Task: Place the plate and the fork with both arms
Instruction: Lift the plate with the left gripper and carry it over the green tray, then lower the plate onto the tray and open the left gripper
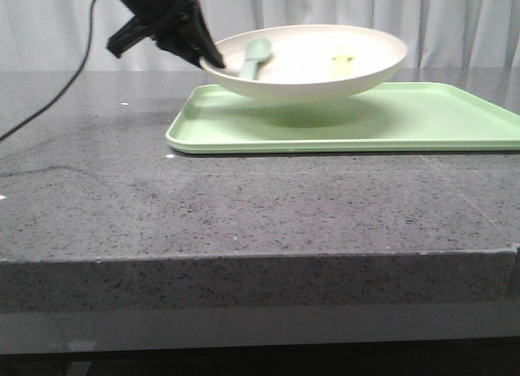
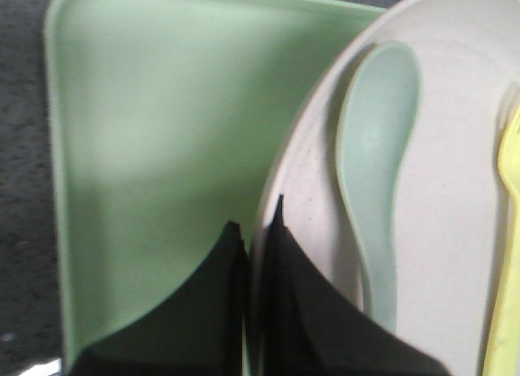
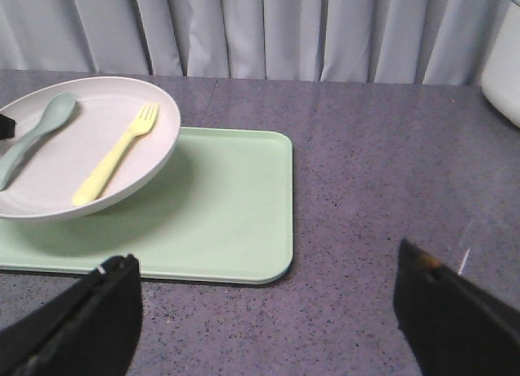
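left hand [image 1: 210,59] pinching tilted plate [image 1: 313,79] rim

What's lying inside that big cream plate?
A yellow fork and a grey-green spoon lie in the plate. The left gripper hides the spoon handle's end.

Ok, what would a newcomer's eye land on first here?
The cream plate, tilted over the green tray with the left pincer clamped on its rim. Next, the yellow fork and grey-green spoon lying in it. The right pincer hangs open, away from the tray.
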### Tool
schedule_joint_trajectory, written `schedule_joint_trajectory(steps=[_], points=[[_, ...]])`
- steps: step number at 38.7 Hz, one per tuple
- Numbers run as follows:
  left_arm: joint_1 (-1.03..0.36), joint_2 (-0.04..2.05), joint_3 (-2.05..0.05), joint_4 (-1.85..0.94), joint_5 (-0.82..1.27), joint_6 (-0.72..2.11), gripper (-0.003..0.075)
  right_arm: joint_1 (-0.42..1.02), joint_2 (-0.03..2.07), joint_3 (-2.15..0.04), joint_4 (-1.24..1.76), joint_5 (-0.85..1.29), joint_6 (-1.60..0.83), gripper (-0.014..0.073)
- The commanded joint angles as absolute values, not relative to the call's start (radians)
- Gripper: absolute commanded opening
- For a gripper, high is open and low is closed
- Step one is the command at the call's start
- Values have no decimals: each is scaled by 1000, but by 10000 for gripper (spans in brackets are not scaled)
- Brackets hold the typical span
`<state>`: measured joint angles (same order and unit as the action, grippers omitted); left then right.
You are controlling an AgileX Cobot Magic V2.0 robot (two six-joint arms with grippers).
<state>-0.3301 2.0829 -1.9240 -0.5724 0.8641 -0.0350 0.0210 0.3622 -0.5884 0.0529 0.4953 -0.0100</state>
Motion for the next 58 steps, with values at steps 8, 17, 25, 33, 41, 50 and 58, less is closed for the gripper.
schedule_joint_trajectory(steps=[8, 17, 25, 33, 41, 50, 58], points=[[-433, 2012, -1958, -579, 703, -144, -18, 15, 378, -620, 54, 416, -13, 645], [-445, 2012, -1958, -470, 690, -240, -18, 15, 378, -620, 54, 416, -13, 645], [-445, 2012, -1958, -407, 690, -287, -18, 15, 378, -620, 54, 416, -13, 645], [-445, 2047, -1958, -397, 717, -290, -18, 15, 378, -620, 54, 416, -13, 645], [-453, 2064, -1958, -392, 739, -290, -18, 15, 378, -620, 54, 416, -13, 645], [-453, 2066, -1958, -392, 751, -290, 1, 15, 378, -620, 54, 416, -13, 645], [-453, 2066, -1958, -392, 753, -290, 212, 15, 378, -620, 54, 416, -13, 645]])
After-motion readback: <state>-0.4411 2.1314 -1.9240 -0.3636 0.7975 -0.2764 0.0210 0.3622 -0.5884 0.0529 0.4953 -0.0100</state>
